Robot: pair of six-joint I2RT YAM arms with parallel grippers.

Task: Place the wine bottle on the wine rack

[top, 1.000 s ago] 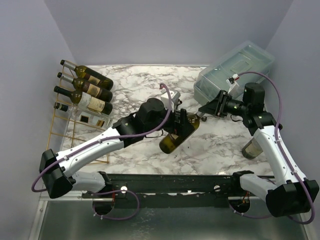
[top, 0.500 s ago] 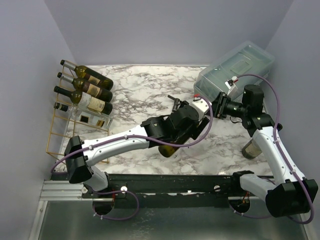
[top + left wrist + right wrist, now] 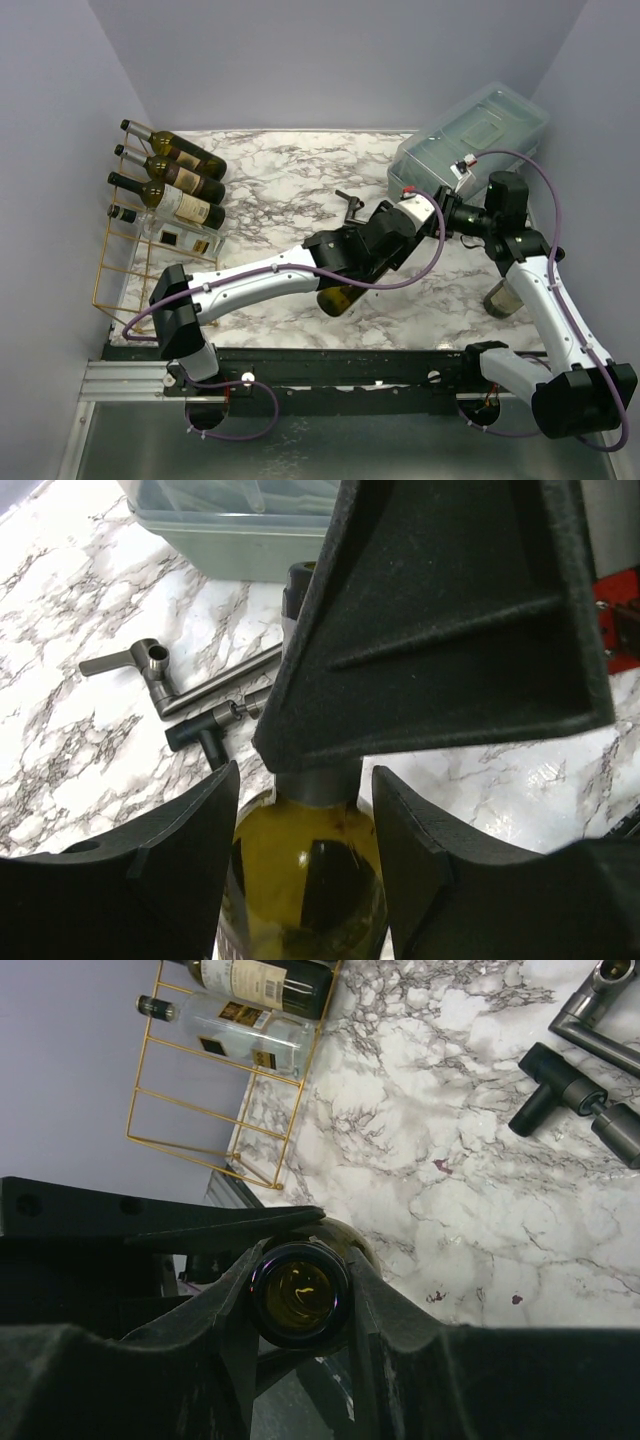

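Observation:
The wine bottle [image 3: 340, 297], olive-green glass, hangs tilted over the middle of the marble table, base toward me. My right gripper [image 3: 440, 215] is shut on its mouth [image 3: 300, 1293], one finger on each side. My left gripper [image 3: 392, 243] reaches in from the left. In the left wrist view its fingers [image 3: 200, 830] stand against both sides of the bottle's shoulder [image 3: 305, 880], and glass fills the gap between them. The wine rack [image 3: 125, 270], thin gold wire, stands at the table's left edge with several bottles [image 3: 170, 185] lying on its upper tiers. Its lower tiers [image 3: 215, 1120] are bare.
A translucent grey lidded box [image 3: 470, 140] sits at the back right. Two dark metal corkscrew-like tools [image 3: 150, 665] lie on the marble near the bottle's neck. A glass vessel [image 3: 503, 295] stands by the right arm. Purple walls close in on three sides.
My left arm has stretched right along the bottle, from its body to its shoulder, and its jaws have narrowed. The right gripper keeps its hold on the mouth.

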